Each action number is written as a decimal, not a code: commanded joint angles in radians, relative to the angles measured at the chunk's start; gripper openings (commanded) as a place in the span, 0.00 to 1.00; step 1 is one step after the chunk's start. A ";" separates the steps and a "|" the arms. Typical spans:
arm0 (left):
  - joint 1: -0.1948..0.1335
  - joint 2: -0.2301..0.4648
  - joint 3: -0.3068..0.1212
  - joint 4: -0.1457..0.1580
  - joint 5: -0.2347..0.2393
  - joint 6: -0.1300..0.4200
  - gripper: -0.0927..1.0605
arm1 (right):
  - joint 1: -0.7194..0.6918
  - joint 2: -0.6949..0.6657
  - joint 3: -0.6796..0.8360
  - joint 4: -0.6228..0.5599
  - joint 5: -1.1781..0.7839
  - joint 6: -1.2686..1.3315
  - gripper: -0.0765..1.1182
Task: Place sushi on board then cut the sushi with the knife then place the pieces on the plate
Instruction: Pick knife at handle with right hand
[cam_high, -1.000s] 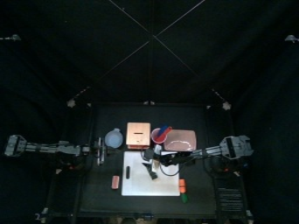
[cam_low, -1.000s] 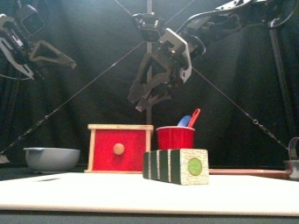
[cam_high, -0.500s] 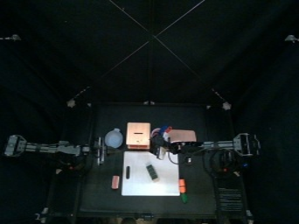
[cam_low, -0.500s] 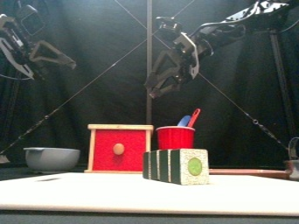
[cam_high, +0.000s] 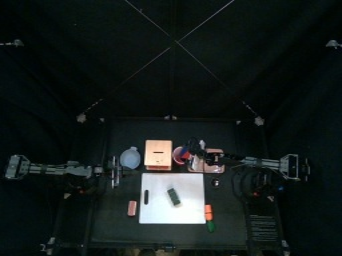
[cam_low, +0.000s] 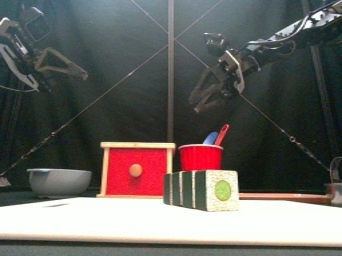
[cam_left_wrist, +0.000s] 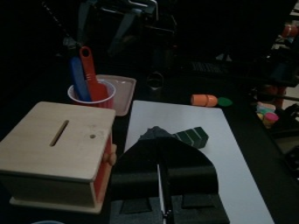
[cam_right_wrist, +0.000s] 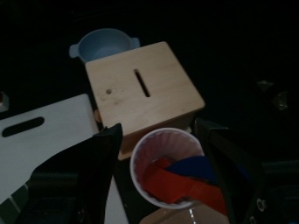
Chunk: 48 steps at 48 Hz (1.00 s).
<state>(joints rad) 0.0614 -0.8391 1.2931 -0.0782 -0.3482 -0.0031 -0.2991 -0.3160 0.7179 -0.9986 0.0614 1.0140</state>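
The dark green sushi roll lies on the white board, seen from above at sushi roll. Behind it the red cup holds a blue and a red knife. My right gripper hangs open high above the cup, holding nothing. In its wrist view the right gripper has its jaws spread to either side of the cup. My left gripper rests raised at the far left, jaws together. The pink tray lies just right of the cup.
The wooden box with its red drawer front stands left of the cup. The blue-grey bowl is further left. Small toy foods lie beside the board: one to the left, others to the right.
My right gripper has drawn back from over the board toward the cup, moving right in the front view. The sushi roll stays on the board. The left arm has not moved.
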 joint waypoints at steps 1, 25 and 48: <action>0.003 0.003 -0.020 -0.005 -0.005 0.000 0.06 | -0.028 -0.064 -0.003 0.002 0.003 0.000 0.87; 0.011 0.003 -0.020 -0.018 -0.005 0.003 0.06 | -0.043 -0.092 0.032 0.238 0.245 0.003 0.87; 0.020 0.003 -0.015 -0.017 -0.005 0.006 0.06 | -0.087 -0.124 -0.066 0.324 0.347 -0.003 0.87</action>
<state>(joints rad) 0.0782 -0.8391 1.2931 -0.0966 -0.3482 0.0015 -0.3651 -0.4203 0.7026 -0.6888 0.3835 1.0124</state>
